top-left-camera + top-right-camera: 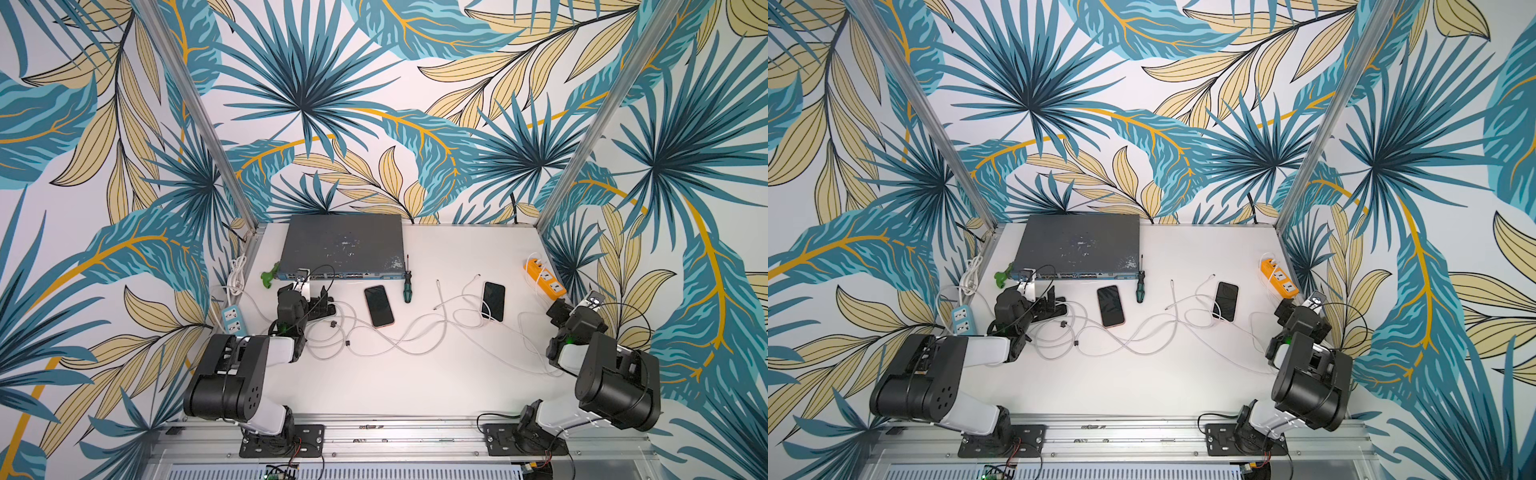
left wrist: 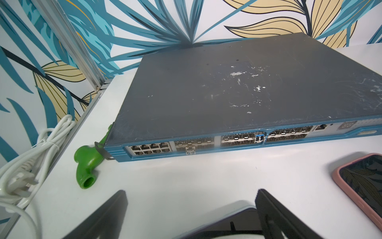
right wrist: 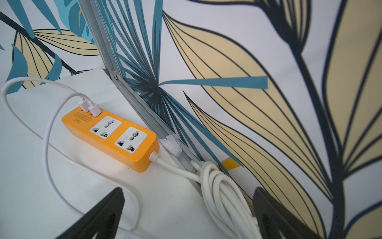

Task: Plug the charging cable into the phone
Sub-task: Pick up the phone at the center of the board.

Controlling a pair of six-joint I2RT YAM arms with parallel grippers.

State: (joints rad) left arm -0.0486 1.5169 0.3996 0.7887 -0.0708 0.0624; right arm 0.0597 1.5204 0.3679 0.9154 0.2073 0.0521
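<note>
Both top views show a phone in a pink case (image 1: pixel 379 306) (image 1: pixel 1111 306) lying screen up mid-table; its corner shows in the left wrist view (image 2: pixel 359 186). Further right lies a black phone (image 1: pixel 493 301) (image 1: pixel 1226 301). White charging cables (image 1: pixel 415 328) loop across the table between them, with loose ends (image 1: pixel 437 283) pointing toward the back. One cable runs up to the black phone's near end; whether it is plugged in I cannot tell. My left gripper (image 1: pixel 322 299) (image 2: pixel 191 198) is open left of the pink phone, over a dark flat device (image 2: pixel 233 221). My right gripper (image 1: pixel 557 309) (image 3: pixel 188 198) is open at the right edge.
A grey network switch (image 1: pixel 343 245) sits at the back, a green-handled screwdriver (image 1: pixel 407 282) and a green pipe fitting (image 2: pixel 88 163) beside it. An orange power strip (image 3: pixel 111 136) with USB plugs and a coiled cord (image 3: pixel 223 192) lies by the right wall. A pale blue strip (image 1: pixel 233 320) sits left.
</note>
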